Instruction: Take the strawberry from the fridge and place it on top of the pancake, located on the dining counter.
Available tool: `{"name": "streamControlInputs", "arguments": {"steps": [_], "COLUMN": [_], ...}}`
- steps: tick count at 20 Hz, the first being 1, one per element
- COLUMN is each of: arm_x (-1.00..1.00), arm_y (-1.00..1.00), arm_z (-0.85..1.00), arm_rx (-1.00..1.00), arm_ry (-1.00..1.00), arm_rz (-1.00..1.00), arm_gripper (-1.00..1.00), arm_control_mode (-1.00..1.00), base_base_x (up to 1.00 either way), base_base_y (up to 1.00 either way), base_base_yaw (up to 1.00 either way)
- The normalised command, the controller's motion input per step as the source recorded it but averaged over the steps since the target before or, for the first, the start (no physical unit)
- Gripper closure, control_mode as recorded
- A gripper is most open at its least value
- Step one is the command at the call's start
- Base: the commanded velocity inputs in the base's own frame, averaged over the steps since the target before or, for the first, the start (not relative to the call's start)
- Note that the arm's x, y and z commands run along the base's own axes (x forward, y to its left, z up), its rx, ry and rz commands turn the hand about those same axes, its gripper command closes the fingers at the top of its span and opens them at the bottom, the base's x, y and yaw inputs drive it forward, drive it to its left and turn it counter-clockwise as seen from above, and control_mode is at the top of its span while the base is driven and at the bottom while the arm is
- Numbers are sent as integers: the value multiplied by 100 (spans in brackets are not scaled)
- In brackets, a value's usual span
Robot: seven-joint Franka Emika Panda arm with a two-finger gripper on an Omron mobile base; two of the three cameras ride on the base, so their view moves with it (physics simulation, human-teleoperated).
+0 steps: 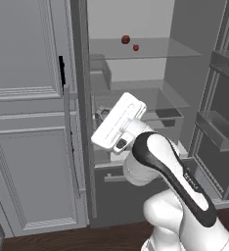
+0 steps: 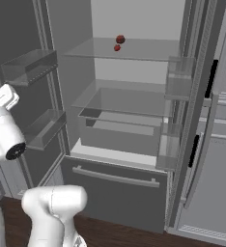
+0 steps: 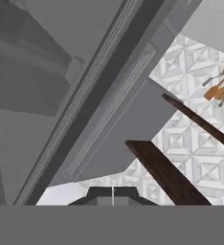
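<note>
1. Fridge (image 2: 134, 120) stood with both doors swung wide; light grey inside laid open in both base views; glass shelves stacked one above another; clear door bins (image 2: 30, 65) hung on the inner face of the left door, more on the right door (image 1: 219, 127).
2. Strawberry (image 1: 136, 47) lay on the top glass shelf (image 2: 134, 50), toward the back; tiny and bright red; just beside it, a larger dark red round fruit (image 1: 125, 39), the two close together but apart.
3. Lower down, a clear crisper box (image 2: 120, 132) under the middle shelf; below that, a dark grey freezer drawer (image 2: 115, 185) with a pale bar handle, shut.
4. Pale grey panelled cabinet (image 1: 31, 112) stood left of the fridge in the left base view, with a black handle (image 1: 61, 70) at its edge.
5. Arm raised in front of the lower part of the fridge; white hand tilted up and to the left, well below the top shelf and well apart from the strawberry.
6. Gripper (image 3: 113, 195) seen in the hand view with finger tips pressed together, nothing between them; pointed past a dark door edge toward a patterned tiled wall (image 3: 190, 139).
7. Dark wood floor (image 2: 124, 234) ran along the foot of the fridge.
</note>
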Motion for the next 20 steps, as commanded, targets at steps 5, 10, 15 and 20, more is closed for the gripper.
{"name": "streamControlInputs", "arguments": {"steps": [5, 10, 15, 20], "arm_x": [-65, -54, -46, -53], "arm_y": [-99, -100, -100, -97], "arm_z": [80, 33, 34, 64], "arm_rx": [-10, -38, -49, -44], "arm_ry": [25, 27, 25, 9], "arm_rz": [-26, -30, -24, -18], "arm_gripper": [100, 100, 100, 100], "arm_control_mode": [-100, -100, -100, -100], "base_base_x": [0, 0, 0, 0], "base_base_y": [0, 0, 0, 0], "base_base_yaw": [0, 0, 0, 0]}}
